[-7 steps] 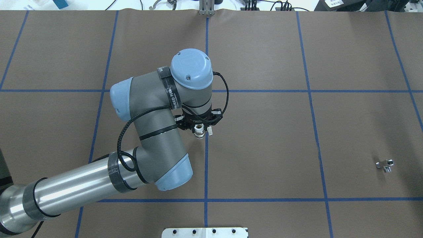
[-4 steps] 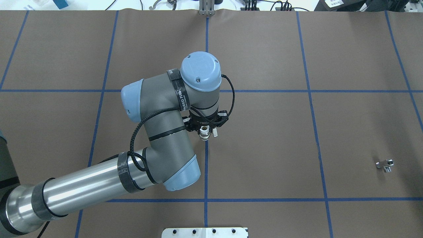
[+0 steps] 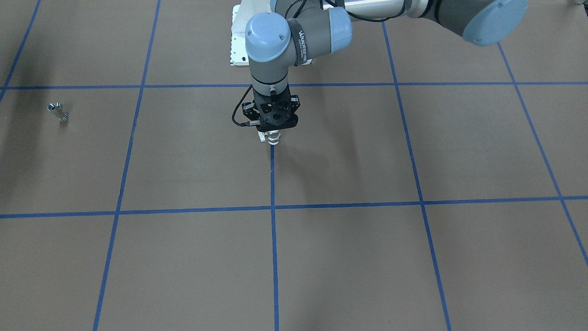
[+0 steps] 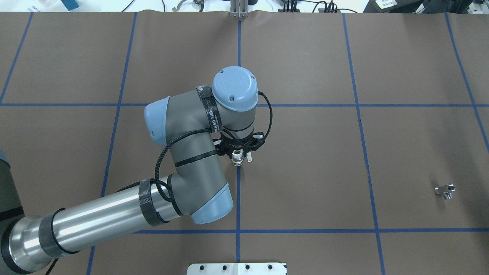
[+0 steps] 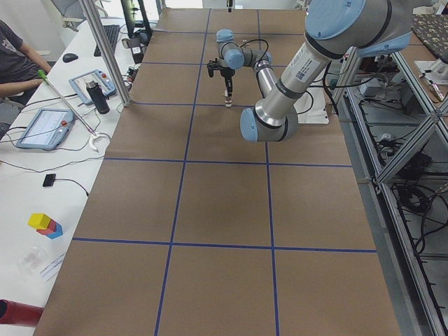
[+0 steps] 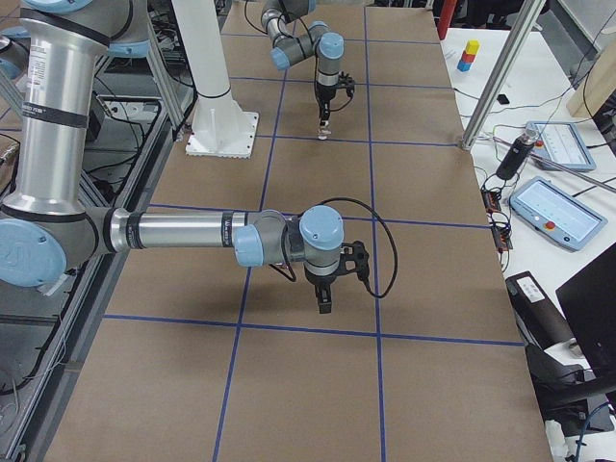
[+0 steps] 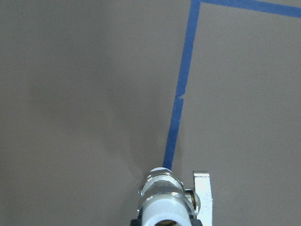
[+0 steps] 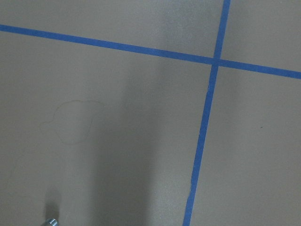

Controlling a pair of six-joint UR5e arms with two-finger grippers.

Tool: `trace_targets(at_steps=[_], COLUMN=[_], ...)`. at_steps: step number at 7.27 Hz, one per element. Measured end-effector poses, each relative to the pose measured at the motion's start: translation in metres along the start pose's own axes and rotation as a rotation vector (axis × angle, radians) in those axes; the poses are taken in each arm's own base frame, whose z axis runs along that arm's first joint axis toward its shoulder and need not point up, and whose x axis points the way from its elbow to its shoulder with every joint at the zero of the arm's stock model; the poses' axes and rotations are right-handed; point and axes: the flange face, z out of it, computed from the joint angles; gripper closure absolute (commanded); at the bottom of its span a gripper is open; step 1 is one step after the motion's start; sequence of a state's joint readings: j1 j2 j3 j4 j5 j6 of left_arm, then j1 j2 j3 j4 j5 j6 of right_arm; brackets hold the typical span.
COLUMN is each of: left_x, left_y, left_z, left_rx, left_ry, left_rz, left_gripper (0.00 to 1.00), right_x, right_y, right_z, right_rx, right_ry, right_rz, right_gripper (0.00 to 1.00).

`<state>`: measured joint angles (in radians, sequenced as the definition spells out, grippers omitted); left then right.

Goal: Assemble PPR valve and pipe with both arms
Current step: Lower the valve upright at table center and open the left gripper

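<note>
The PPR valve [image 4: 237,158] hangs upright in the left gripper [image 4: 238,152], clamped at its upper end, over the central blue tape line [image 4: 238,198]. The pipe [image 4: 445,191] lies well apart toward the robot's right, nearer the right gripper [image 6: 325,300], whose opening cannot be told.

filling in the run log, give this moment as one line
left claw: holds PPR valve over tape line | pipe: lying on table | right claw: unclear whether open
</note>
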<state>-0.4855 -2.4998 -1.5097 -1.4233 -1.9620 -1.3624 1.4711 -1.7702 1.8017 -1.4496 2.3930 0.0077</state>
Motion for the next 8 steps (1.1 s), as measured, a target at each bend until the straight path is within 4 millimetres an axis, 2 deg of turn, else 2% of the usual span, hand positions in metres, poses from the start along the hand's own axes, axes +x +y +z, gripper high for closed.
trace_targets(at_steps=[5,6,7,8], left_x=[0.0016,0.0018,0.0018,0.0018], left_y=[0.0055,0.0063,0.0072,0.0079], left_z=[0.0039,0.0046,0.0055,0.0062], left_rx=[-0.007,-0.008,-0.008,-0.009], left_ry=[-0.002,-0.002,-0.003,-0.004], left_rz=[0.007,0.007,0.008,0.009], left_gripper=[1.0,0.96,0.76,0.65], right_x=[0.0017,0.0019,0.0018,0.0018], right_y=[0.0006,0.0006,0.0006,0.0006], right_z=[0.0017,0.0018,0.0018,0.0018], right_rx=[-0.003,-0.004,-0.004,-0.004], right_ry=[0.0,0.0,-0.001,-0.001], right_rz=[0.004,0.004,0.004,0.004], right_gripper=[0.0,0.0,0.0,0.0])
